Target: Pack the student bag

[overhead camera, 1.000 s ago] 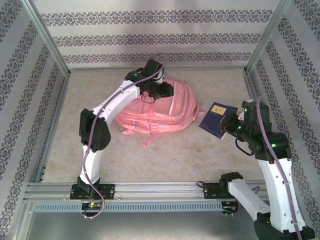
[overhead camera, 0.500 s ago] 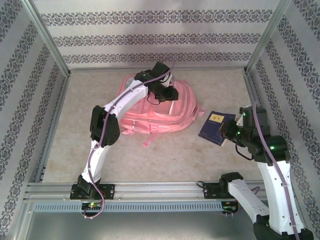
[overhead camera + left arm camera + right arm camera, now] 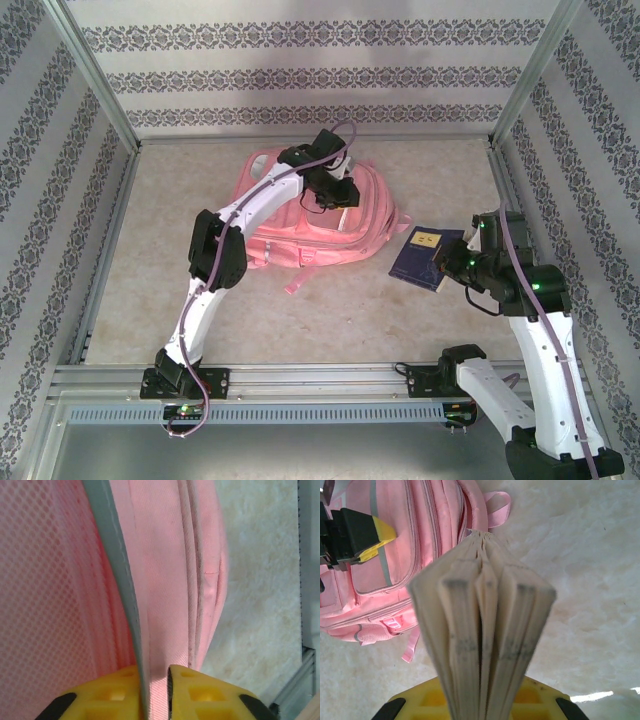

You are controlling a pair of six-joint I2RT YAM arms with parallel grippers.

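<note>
The beige table (image 3: 140, 260) carries the student bag (image 3: 325, 238), which lies flat on its back, a little toward 12 o'clock of the table's middle, with its pink straps trailing toward 6 o'clock.

The left arm (image 3: 215, 255) reaches over the bag from 7 o'clock. The right arm (image 3: 535, 310) stands at the bag's 4 o'clock.

A dark blue book (image 3: 418, 254) is held at the bag's 3 o'clock, close to its edge.

The left gripper (image 3: 336, 193) sits on the bag's front toward its 1 o'clock part. In the left wrist view its yellow jaws pinch a raised fold of the pink fabric along a grey strip (image 3: 120, 575), so the bag runs from between the jaws toward 12 o'clock.

The right gripper (image 3: 452, 263) clamps the book by its edge, and its pages (image 3: 480, 630) fan upward between the jaws. From these jaws the bag (image 3: 395, 580) lies at 10 o'clock, apart from them.
</note>
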